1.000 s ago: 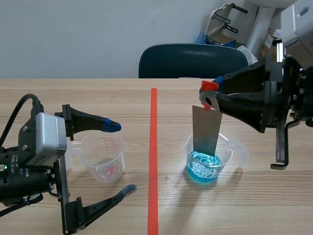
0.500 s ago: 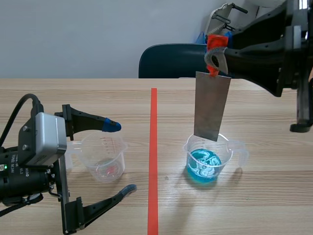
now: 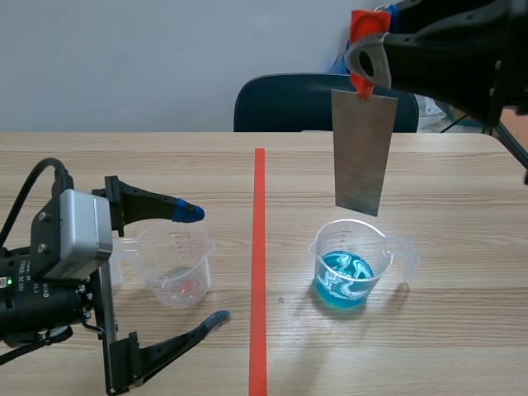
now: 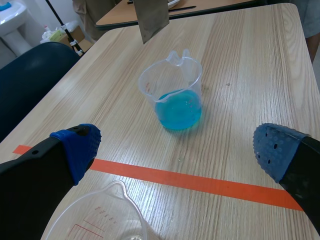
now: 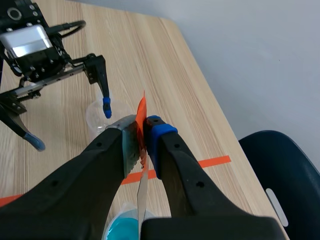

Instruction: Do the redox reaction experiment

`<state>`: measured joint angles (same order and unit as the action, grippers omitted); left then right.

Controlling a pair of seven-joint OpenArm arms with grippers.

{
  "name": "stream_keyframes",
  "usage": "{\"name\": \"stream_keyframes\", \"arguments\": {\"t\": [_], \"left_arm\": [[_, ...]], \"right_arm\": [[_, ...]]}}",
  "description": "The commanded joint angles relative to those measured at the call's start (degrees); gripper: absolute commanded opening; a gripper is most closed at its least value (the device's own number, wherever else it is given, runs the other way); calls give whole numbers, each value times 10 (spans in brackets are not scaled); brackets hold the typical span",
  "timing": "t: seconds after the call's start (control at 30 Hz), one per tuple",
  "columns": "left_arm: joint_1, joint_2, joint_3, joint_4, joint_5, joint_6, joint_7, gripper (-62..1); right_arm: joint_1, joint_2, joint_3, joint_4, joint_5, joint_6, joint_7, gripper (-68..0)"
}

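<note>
A grey metal sheet [image 3: 361, 151] with an orange-red tag at its top hangs above the beaker of blue liquid [image 3: 347, 266], clear of it. My right gripper [image 3: 370, 51] is shut on the tagged top of the sheet; seen from the right wrist, the sheet [image 5: 142, 197] hangs edge-on between the fingers over the blue beaker [image 5: 121, 231]. My left gripper [image 3: 198, 268] stands open around an empty clear beaker [image 3: 175, 262] with red markings. From the left wrist, the empty beaker [image 4: 100, 219] lies between the fingers and the blue beaker [image 4: 174, 95] stands ahead.
An orange-red tape line [image 3: 259, 264] runs down the middle of the wooden table [image 3: 445, 330]. A dark blue chair [image 3: 322, 103] stands behind the table's far edge.
My right gripper has lifted the metal sheet straight up out of the blue liquid, to well above the beaker. The left arm has kept still.
</note>
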<state>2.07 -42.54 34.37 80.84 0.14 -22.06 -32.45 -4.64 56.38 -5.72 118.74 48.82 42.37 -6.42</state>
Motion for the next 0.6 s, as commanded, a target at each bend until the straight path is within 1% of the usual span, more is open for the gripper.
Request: {"name": "stream_keyframes", "arguments": {"t": [0.0,0.07,0.2,0.57], "left_arm": [[0,0,2,10,-8,1,-8,14],[0,0,2,10,-8,1,-8,14],[0,0,2,10,-8,1,-8,14],[0,0,2,10,-8,1,-8,14]], "right_arm": [[8,6,11,8,16,4,-2,-666],[8,6,13,12,26,4,-14,-666],[8,6,13,14,31,4,-27,-666],[8,6,13,14,31,4,-29,-666]]}}
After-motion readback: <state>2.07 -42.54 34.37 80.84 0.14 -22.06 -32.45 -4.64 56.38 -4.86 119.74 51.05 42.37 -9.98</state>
